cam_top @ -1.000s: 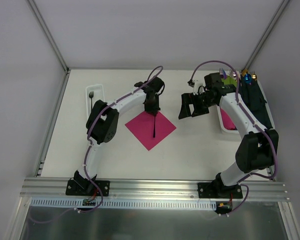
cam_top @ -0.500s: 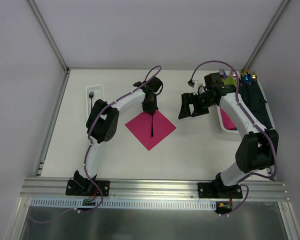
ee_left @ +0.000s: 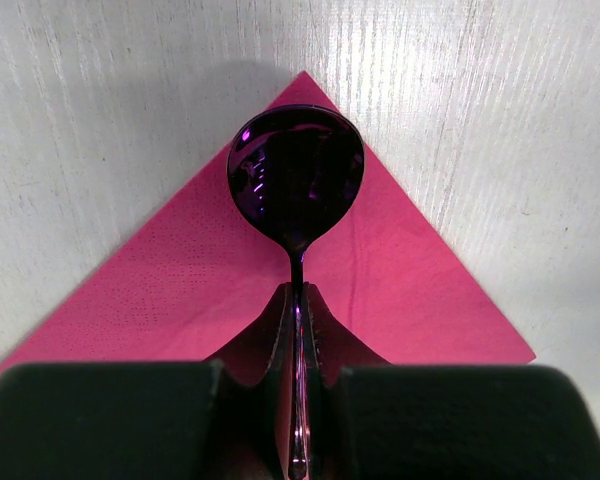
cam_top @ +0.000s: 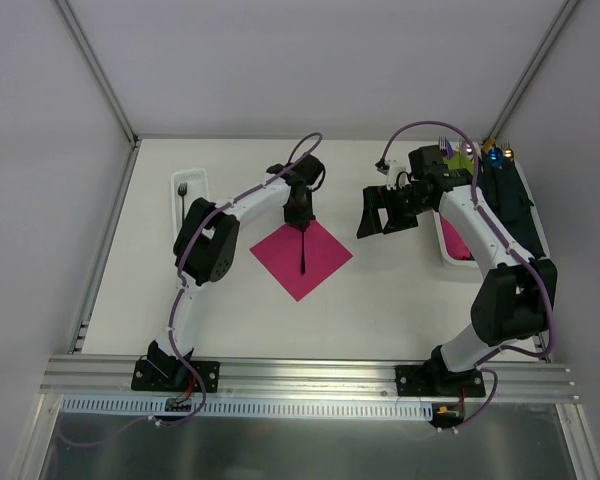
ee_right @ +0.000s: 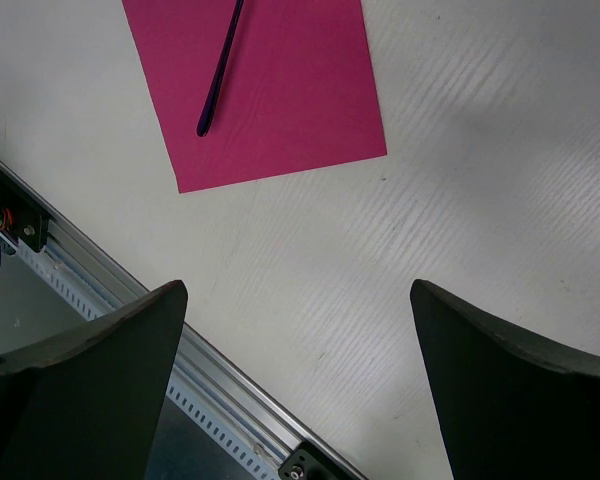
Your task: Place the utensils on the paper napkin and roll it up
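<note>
The magenta paper napkin (cam_top: 322,260) lies as a diamond on the white table; it also shows in the left wrist view (ee_left: 180,290) and the right wrist view (ee_right: 290,90). My left gripper (cam_top: 300,214) stands over its far corner, shut on the neck of the dark-purple spoon (cam_top: 302,250). The spoon's bowl (ee_left: 295,170) sits at the napkin's far corner and its handle (ee_right: 220,75) runs across the napkin toward me. The dark fork (cam_top: 182,195) lies in a white tray at the far left. My right gripper (cam_top: 378,212) hangs open and empty, right of the napkin.
The fork's narrow white tray (cam_top: 196,178) stands at the far left. A white tray (cam_top: 442,250) with spare pink napkins stands at the right, and rolled bundles with utensil tips (cam_top: 480,155) lie in it. The aluminium rail (ee_right: 80,280) runs along the near edge.
The left gripper has shifted slightly left and back with the spoon, so the handle end has moved a little left on the napkin. The right arm has not moved.
</note>
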Robot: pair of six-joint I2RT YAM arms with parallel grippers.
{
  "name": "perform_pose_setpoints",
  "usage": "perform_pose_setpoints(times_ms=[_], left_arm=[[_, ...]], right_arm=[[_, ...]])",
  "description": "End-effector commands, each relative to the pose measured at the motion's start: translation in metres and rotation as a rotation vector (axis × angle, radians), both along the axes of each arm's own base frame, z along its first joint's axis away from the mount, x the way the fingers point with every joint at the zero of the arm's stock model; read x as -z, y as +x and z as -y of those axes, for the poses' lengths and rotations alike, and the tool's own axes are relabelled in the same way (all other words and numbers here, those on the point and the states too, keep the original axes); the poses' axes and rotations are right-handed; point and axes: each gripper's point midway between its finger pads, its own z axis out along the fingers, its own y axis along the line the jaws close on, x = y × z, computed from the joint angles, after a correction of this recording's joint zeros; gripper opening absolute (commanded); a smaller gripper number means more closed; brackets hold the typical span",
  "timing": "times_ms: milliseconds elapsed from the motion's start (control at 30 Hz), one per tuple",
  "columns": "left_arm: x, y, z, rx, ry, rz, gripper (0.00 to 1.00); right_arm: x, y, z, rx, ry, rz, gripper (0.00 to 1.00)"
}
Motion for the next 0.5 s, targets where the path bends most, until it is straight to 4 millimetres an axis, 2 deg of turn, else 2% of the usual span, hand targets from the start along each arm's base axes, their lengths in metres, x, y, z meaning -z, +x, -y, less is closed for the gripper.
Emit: perform_pose_setpoints(times_ms=[0, 467], left_arm=[[-0.0017, 0.0067, -0.0031, -0.003, 0.011, 0.012, 0.02], [0.0017, 0.0066, 0.0024, 0.028, -0.002, 0.002, 0.05]], right_arm=[[-0.0107, 0.0046, -0.0022, 0.004, 0.025, 0.014, 0.99], [-0.0089, 0.0027, -0.0023, -0.001, 0.024, 0.012, 0.99]])
